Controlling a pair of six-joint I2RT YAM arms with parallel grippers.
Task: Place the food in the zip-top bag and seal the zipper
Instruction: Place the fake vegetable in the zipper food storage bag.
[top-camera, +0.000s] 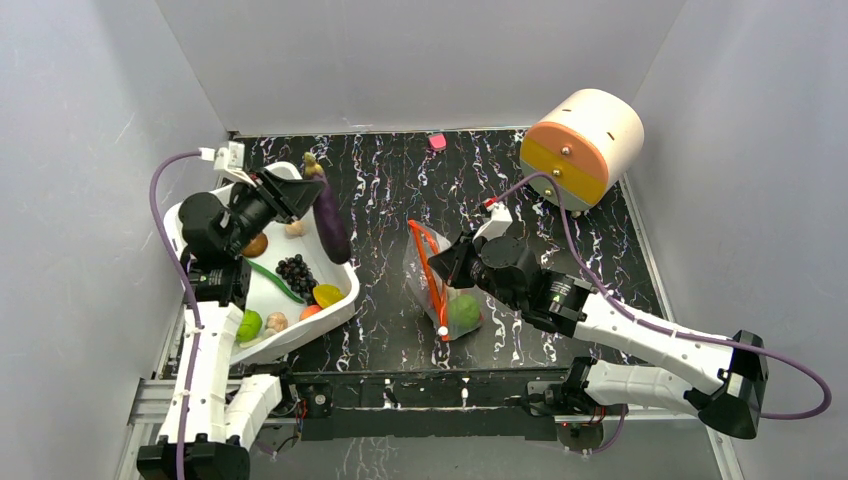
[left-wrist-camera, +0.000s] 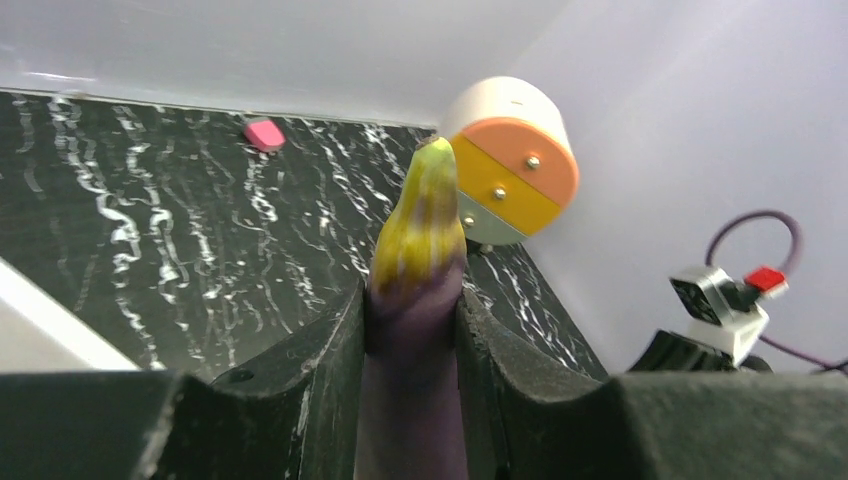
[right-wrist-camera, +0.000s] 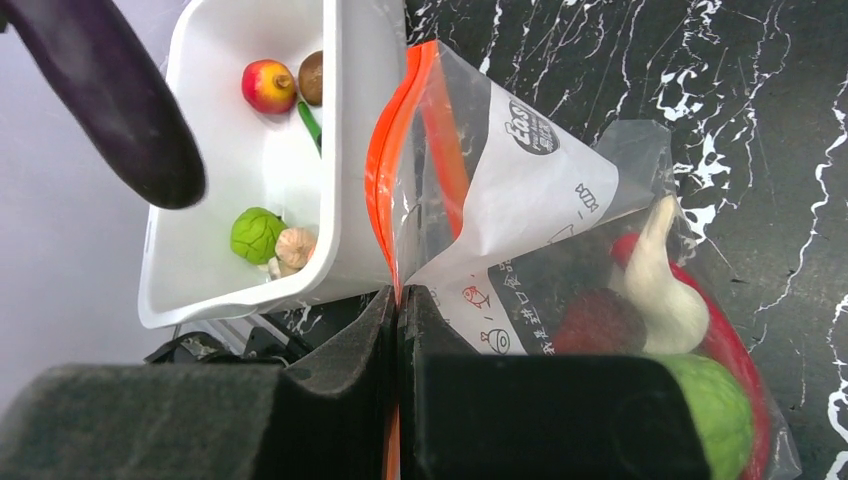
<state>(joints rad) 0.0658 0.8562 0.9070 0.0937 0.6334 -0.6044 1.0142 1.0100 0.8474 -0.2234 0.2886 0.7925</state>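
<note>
My left gripper (top-camera: 296, 192) is shut on the purple eggplant (top-camera: 331, 228) near its green stem end and holds it above the white tub's right edge. The left wrist view shows the eggplant (left-wrist-camera: 412, 400) clamped between both fingers. It also hangs at the upper left of the right wrist view (right-wrist-camera: 110, 90). My right gripper (top-camera: 447, 266) is shut on the orange-red zipper (right-wrist-camera: 385, 170) of the clear zip-top bag (top-camera: 436, 285), holding its mouth up. The bag (right-wrist-camera: 540, 170) holds a green round fruit (right-wrist-camera: 715, 410), a white bulb and red pieces. Black grapes (top-camera: 296, 272) lie in the tub.
The white tub (top-camera: 352, 278) stands at the left with an apple (right-wrist-camera: 268, 85), a brown fruit, a green ball (right-wrist-camera: 257, 234) and other small foods. A peach and orange drum (top-camera: 582, 147) stands at the back right. A small pink piece (top-camera: 437, 142) lies by the back wall.
</note>
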